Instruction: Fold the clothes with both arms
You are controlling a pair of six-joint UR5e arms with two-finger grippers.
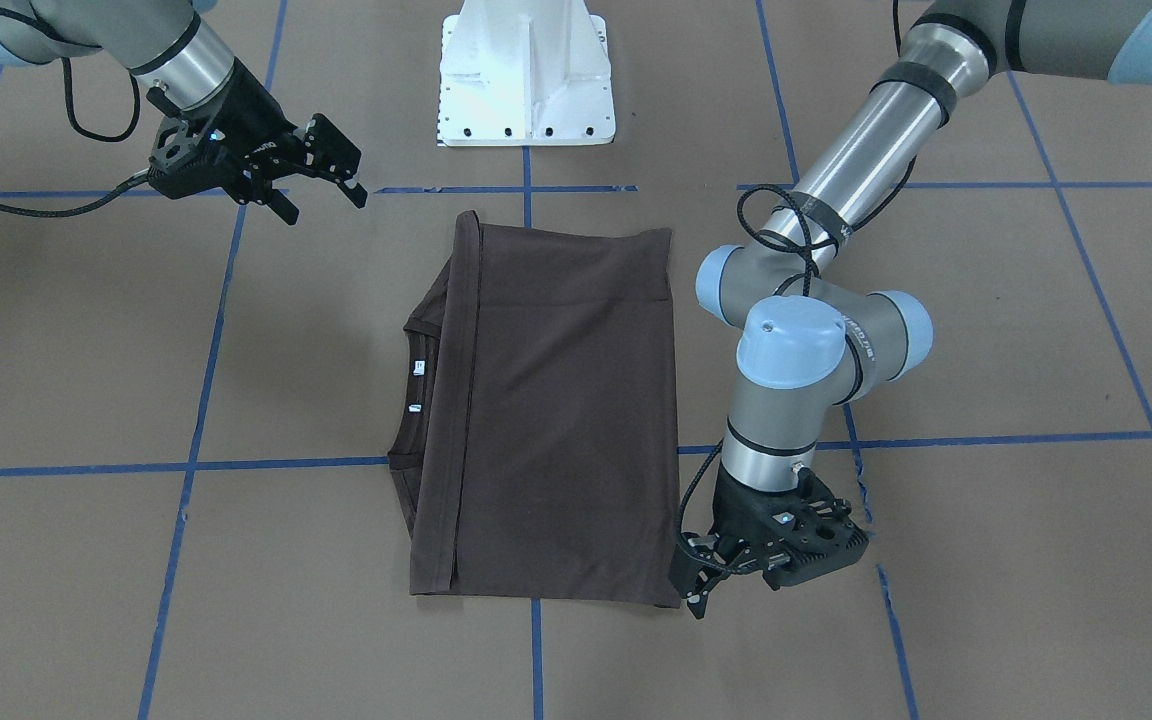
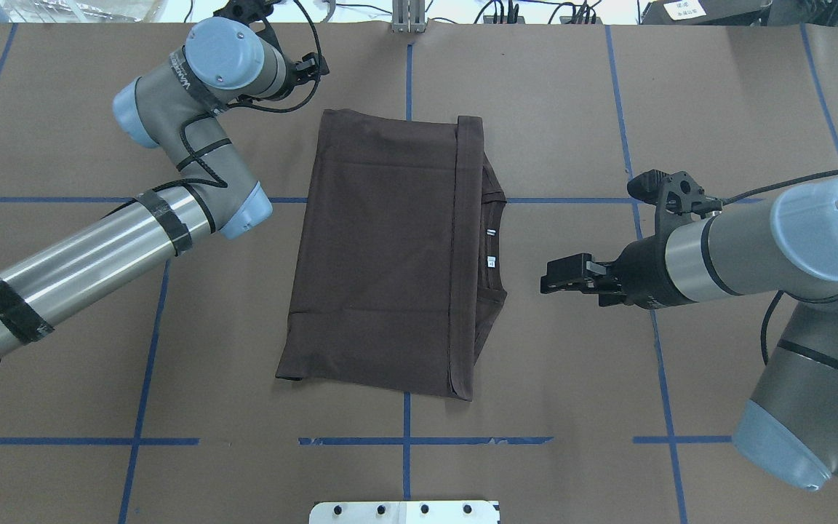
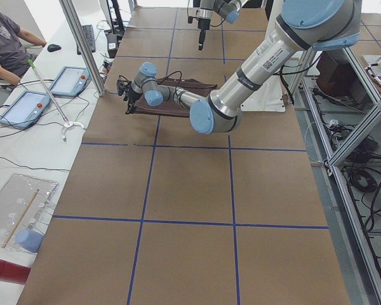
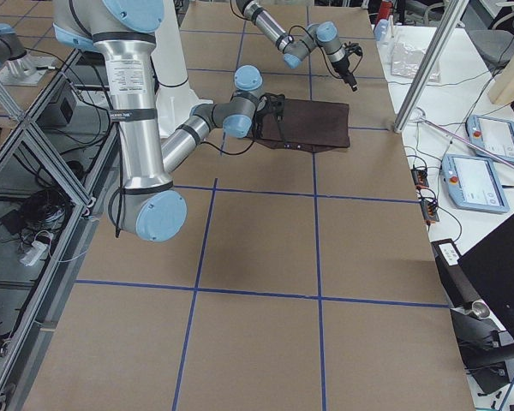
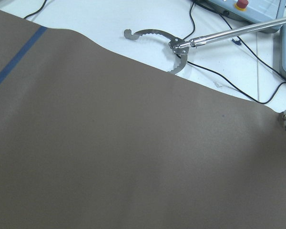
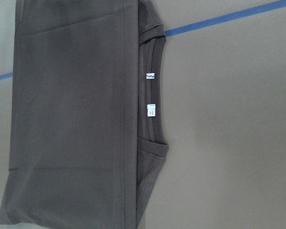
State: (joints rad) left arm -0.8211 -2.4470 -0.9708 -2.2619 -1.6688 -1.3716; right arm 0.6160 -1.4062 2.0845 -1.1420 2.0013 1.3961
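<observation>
Shirt lies folded, both grippers off it

Fabric this thin should handle light and limp. It will likely sag between two holds, and its stacked layers may slip apart. The safest hold is probably a deep pinch through every layer at two corners of one short edge, one gripper per corner.

The T-shirt (image 2: 382, 247) lies flat in the middle of the table (image 2: 572, 109) as a dark brown-grey rectangle. A folded band runs along its right side, and past it the ribbed collar (image 6: 152, 95) pokes out with two small white labels (image 6: 151, 110) inside.

The right gripper (image 1: 326, 205) hangs to the right of the collar, well apart from it, fingers spread wide and empty. The left gripper (image 1: 698, 590) sits just beside the far left corner and holds nothing I can see, and its fingers are spread wide
</observation>
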